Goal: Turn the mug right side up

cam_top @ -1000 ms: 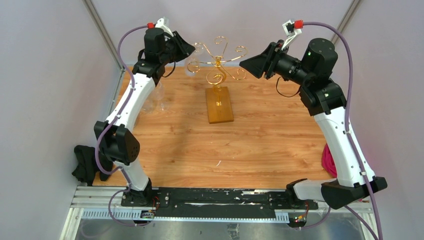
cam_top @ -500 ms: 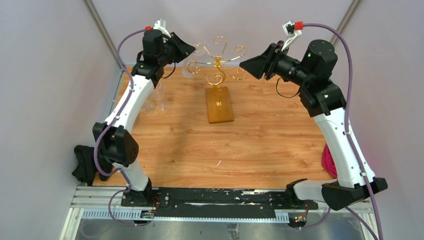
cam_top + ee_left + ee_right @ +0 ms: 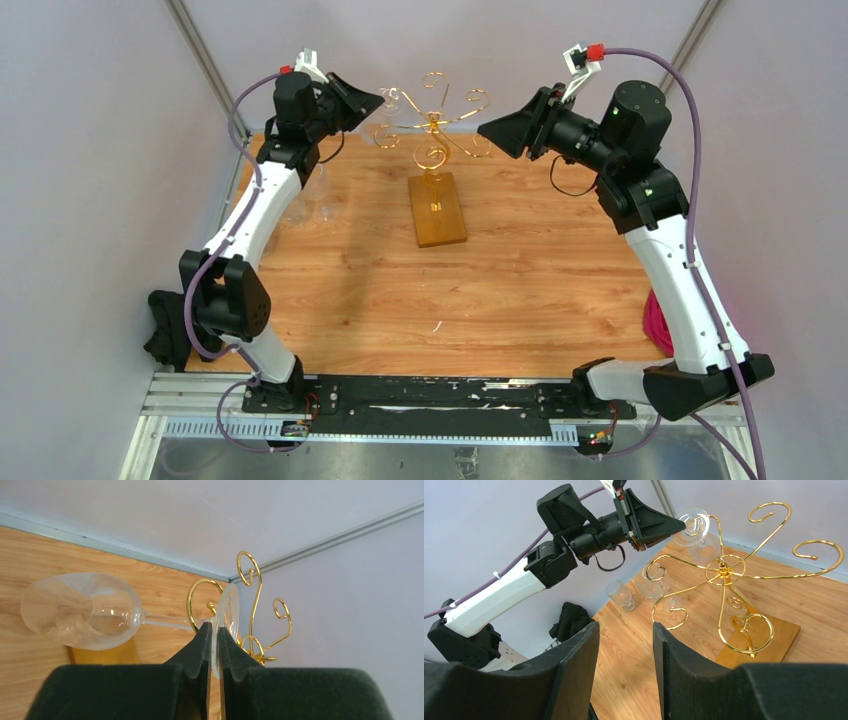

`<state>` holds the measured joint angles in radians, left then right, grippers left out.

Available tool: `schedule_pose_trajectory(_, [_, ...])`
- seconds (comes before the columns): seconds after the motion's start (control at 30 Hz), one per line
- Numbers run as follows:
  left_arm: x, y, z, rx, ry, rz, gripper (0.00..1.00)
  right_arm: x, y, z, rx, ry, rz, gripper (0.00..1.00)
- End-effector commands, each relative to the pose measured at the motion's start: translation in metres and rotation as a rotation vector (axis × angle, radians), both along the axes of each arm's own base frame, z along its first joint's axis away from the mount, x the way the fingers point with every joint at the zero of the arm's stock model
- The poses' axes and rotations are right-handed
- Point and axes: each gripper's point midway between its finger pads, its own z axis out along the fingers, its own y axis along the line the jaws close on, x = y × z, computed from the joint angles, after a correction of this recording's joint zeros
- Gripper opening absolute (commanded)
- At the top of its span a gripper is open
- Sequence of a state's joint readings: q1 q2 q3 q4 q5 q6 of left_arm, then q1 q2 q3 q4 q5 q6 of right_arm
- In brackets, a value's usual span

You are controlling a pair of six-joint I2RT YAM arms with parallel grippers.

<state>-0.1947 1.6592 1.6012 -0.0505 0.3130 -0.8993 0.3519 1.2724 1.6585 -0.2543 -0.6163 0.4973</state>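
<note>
Left wrist view shows the left gripper (image 3: pixel 215 639) pinched shut on the thin round foot of the mug (image 3: pixel 82 611), which is in fact a clear stemmed glass. The foot stands edge-on between the fingertips (image 3: pixel 200 642), the stem runs off sideways from them, and the bowl hangs out to one side of the jaws, above the wooden table (image 3: pixel 30 555). A curl of the gold rack (image 3: pixel 250 580) sits just beyond the foot, touching or nearly so; I cannot tell which. The right gripper (image 3: pixel 625 627) hangs across from the rack, fingers apart with nothing between them. I judge the glass light, rigid, smooth and easily broken, weakest at the stem. A pinch on the foot's rim is narrow and may let the glass swivel, so the stem close to the foot, or the bowl cradled by the other gripper, looks the safer hold for turning it upright
</note>
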Motion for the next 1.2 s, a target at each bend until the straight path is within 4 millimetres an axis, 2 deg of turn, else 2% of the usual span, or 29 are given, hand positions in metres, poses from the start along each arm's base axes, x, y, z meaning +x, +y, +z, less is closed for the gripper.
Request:
schedule_pose_trajectory(0.0, [-0.005, -0.002, 0.023, -0.073, -0.072, -0.029, 0.00, 0.000, -0.004, 0.007, 0.015, -0.024, -0.005, 0.48])
schedule_pose_trajectory(0.3, [-0.001, 0.000, 0.025, -0.207, -0.030, -0.025, 0.00, 0.002, -0.002, 0.003, 0.016, -0.016, 0.003, 0.48])
schedule_pose_trajectory(0.83, [-0.007, 0.021, 0.044, -0.373, -0.045, 0.071, 0.00, 0.004, -0.003, -0.001, 0.018, -0.010, 0.009, 0.48])
schedule_pose_trajectory(1.17, [0.007, 0.021, 0.053, -0.390, -0.057, 0.078, 0.00, 0.005, -0.004, -0.002, 0.022, -0.007, 0.011, 0.48])
